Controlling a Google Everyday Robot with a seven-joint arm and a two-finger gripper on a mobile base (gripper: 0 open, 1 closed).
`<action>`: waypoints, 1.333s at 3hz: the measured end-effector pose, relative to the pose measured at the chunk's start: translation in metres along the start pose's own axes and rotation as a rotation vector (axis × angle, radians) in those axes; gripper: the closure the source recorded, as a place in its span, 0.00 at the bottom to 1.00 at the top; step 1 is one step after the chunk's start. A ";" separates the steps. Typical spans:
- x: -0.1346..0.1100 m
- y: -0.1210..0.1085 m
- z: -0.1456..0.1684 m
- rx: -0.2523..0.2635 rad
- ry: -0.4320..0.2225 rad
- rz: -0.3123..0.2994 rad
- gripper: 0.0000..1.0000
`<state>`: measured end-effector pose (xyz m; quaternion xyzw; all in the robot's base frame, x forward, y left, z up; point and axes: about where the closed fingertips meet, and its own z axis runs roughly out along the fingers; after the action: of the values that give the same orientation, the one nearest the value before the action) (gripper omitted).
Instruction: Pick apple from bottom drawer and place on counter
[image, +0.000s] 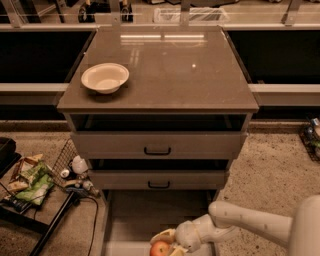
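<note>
1. At the bottom edge of the view, the gripper (165, 245) is hanging over the front of the bottom drawer (145, 220). Its 2 cream fingers (161, 235) are closed narrowly on the apple (159, 248), 1 pressing on the upper left of the fruit and the other on its lower right.
2. The apple is held up over the front middle of the bottom drawer, showing red-orange skin with a yellowish patch. Its underside is running off the lower edge of the view.
3. The cream arm (250, 222) is reaching in from the lower right, crossing the drawer's right rim to get to the fruit.
4. The bottom drawer is standing open, and its flat grey-brown floor is lying bare behind the apple.
5. To the left, on the speckled floor (270, 170), snack bags (30, 177), a small white bottle (79, 164) and a black cable (92, 220) are lying beside the cabinet.
6. Above the bottom drawer, 2 drawers are sitting stacked, the middle drawer (200, 180) and the top drawer (200, 145). Each is carrying a black handle and showing a dark gap above its front.
7. Farthest back, the counter (175, 70) is reflecting the ceiling lights. A cream bowl (105, 77) is resting upright near its front left corner, well apart from the apple.
</note>
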<state>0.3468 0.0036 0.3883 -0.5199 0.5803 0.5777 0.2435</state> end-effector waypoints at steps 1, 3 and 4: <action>-0.087 0.044 -0.068 -0.012 -0.070 -0.025 1.00; -0.311 0.065 -0.202 0.199 -0.250 -0.130 1.00; -0.382 0.075 -0.224 0.246 -0.271 -0.169 1.00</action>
<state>0.4822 -0.0961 0.8051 -0.4505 0.5627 0.5447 0.4287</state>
